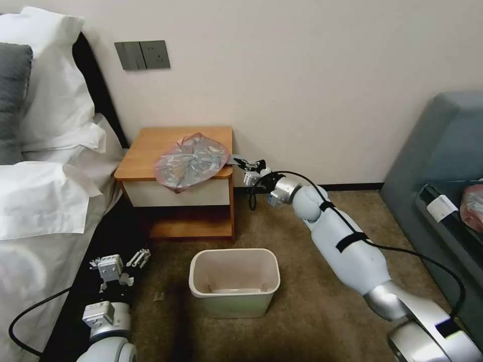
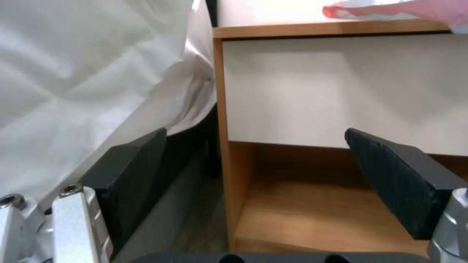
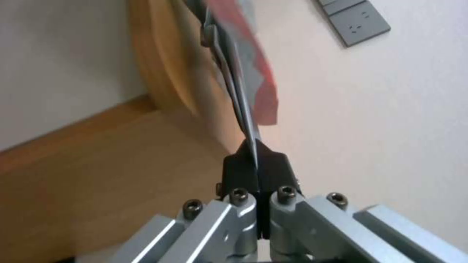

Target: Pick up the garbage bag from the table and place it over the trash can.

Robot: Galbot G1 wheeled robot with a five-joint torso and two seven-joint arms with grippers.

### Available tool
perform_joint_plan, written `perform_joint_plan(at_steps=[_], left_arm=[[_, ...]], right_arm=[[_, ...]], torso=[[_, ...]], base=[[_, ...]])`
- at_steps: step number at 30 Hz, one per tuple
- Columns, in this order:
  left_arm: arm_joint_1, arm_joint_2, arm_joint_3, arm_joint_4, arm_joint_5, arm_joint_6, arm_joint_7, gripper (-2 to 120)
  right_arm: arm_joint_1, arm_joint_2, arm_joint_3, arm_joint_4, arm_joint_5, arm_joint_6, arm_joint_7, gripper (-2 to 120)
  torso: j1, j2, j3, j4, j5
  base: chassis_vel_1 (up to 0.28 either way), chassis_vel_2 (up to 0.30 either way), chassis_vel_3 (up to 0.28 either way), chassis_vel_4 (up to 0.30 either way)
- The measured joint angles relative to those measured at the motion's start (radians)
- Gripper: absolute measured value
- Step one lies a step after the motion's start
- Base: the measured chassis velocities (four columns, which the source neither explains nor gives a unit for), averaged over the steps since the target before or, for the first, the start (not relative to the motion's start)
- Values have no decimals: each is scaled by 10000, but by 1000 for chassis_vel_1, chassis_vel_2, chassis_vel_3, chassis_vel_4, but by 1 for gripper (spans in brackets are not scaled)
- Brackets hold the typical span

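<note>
- Crinkled silvery-grey plastic with pink-red edges is what we see first: the garbage bag (image 1: pixel 190 161) lies spread across the orange-brown top of the bench (image 1: pixel 151 151), and its front edge droops a little over the white drawer front.
- Our right tool (image 1: pixel 240 162) reaches to the bench's right edge. In the right wrist view its two dark pads are pressed flat together on a thin stretched edge of the bag (image 3: pixel 244 69), so it is clamped on the bag.
- Our left tool (image 1: pixel 132 261) is held beside the bed (image 1: pixel 40 201), at about the bench's height and well apart from the bag. In the left wrist view its black fingers (image 2: pixel 395 175) stand wide apart with nothing between them, facing the bench's low shelf.
- On the brown carpet in front of the bench stands the trash can (image 1: pixel 234 287), beige and upright. We see nothing inside it but its pale bottom, and no liner over its rim.
- Far to the right, a grey-blue sofa (image 1: pixel 443 151) holds a second, redder plastic wad (image 1: pixel 473 206).
</note>
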Motion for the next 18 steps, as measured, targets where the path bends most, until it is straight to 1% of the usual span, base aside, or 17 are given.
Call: perform_joint_plan(at_steps=[3, 4, 7, 9, 11, 12, 15, 16, 18], left_arm=[[-34, -71, 68, 4, 2, 26, 4, 93], [-34, -71, 68, 4, 2, 26, 4, 93], [-22, -61, 73, -6, -9, 27, 4, 93], [-18, -53, 64, -37, -37, 28, 4, 93], [-41, -65, -28, -287, -195, 107, 35, 93], [-41, -65, -28, -287, -195, 107, 35, 93], [-35, -74, -109, -841, -414, 359, 57, 93], [-35, -74, -109, -841, -414, 359, 57, 93], [-36, -54, -154, -1160, -473, 493, 67, 93]], right_arm=[[-648, -360, 43, 998, 452, -498, -139, 0], [-648, -360, 43, 998, 452, -498, -139, 0], [-1603, -688, 227, 2083, 762, -870, -340, 0], [-1845, -760, 271, 2285, 832, -925, -377, 0], [-2606, -955, 376, 2836, 1085, -1066, -492, 0], [-2606, -955, 376, 2836, 1085, -1066, -492, 0], [-3414, -1115, 493, 3301, 1185, -1112, -621, 0], [-3414, -1115, 493, 3301, 1185, -1112, -621, 0], [-3937, -1261, 446, 3605, 1302, -1181, -644, 0]], torso=[[0, 0, -1, 0, 0], [0, 0, -1, 0, 0], [0, 0, -1, 0, -2], [0, 0, -1, 0, -1], [0, 0, -1, 0, 0], [0, 0, -1, 0, 0], [-1, 0, -1, 0, -1], [-1, 0, -1, 0, -1], [-1, 0, -1, 0, 0]], base=[[0, 0, 0, 0], [0, 0, 0, 0], [0, 0, 0, 0], [0, 0, 0, 0], [0, 0, 0, 0], [0, 0, 0, 0], [0, 0, 0, 0], [0, 0, 0, 0], [0, 0, 0, 0]])
